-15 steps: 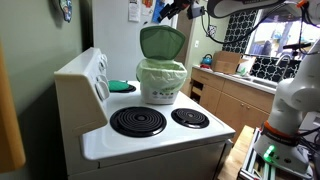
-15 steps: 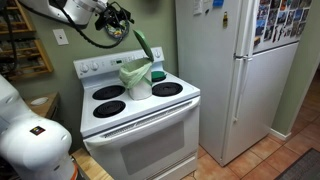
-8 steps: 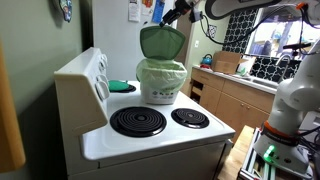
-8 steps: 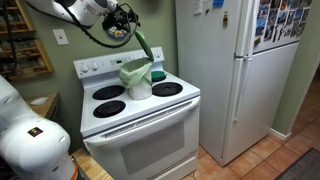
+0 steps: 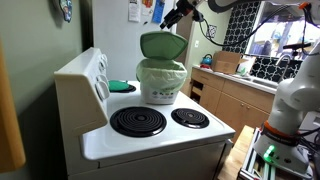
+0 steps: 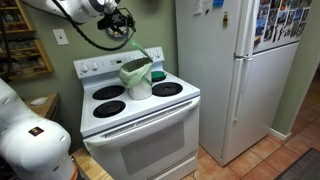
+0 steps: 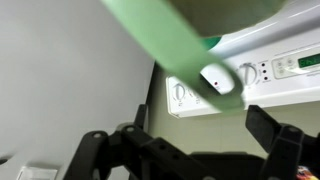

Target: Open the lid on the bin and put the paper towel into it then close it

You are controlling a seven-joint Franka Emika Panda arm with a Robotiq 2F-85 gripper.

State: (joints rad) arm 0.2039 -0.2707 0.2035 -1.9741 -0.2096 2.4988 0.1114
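One lid (image 5: 162,44), lower than before, over one bin (image 5: 160,82); one spread claw (image 5: 171,19).

Home kitchen: stove (image 6: 150,135), fridge (image 6: 235,80), cabinets (image 5: 238,102).

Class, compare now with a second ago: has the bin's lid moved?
Yes. The lid has tipped downward toward the bin; its top edge sits lower against the refrigerator behind it.

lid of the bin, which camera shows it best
An exterior view: there the lid shows whole, its green underside facing the camera, tipped up above the bin. In an exterior view it is only a thin slanted strip. The wrist view catches a blurred green band.
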